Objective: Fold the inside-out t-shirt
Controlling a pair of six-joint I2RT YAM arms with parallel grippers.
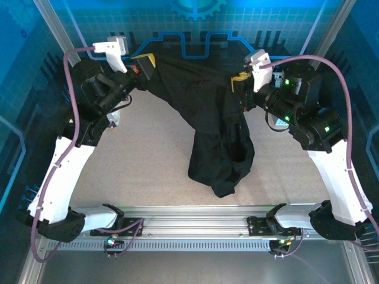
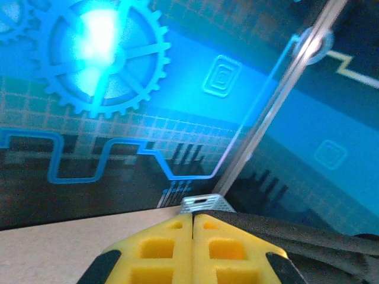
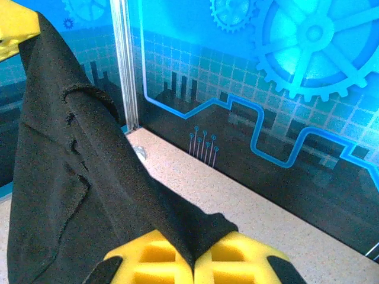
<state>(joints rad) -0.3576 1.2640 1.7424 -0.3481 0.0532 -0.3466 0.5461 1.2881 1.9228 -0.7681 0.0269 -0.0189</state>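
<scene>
The inside-out t-shirt (image 1: 201,100) is black and hangs stretched between both grippers over the back of the table. Its middle sags, and a bunched mass rests on the tabletop (image 1: 222,165). My left gripper (image 1: 145,63) is shut on one edge at the back left. In the left wrist view its yellow pads (image 2: 193,219) are pressed together, and the t-shirt (image 2: 314,239) runs off to the right. My right gripper (image 1: 240,81) is shut on the other edge. The right wrist view shows the t-shirt (image 3: 71,177) pinched between its yellow pads (image 3: 194,251).
The blue printed back wall (image 1: 195,23) stands close behind both grippers. Aluminium posts (image 3: 121,65) mark the back corners. A metal rail (image 1: 189,222) runs along the near edge between the arm bases. Bare speckled tabletop (image 1: 148,154) lies left of the cloth pile.
</scene>
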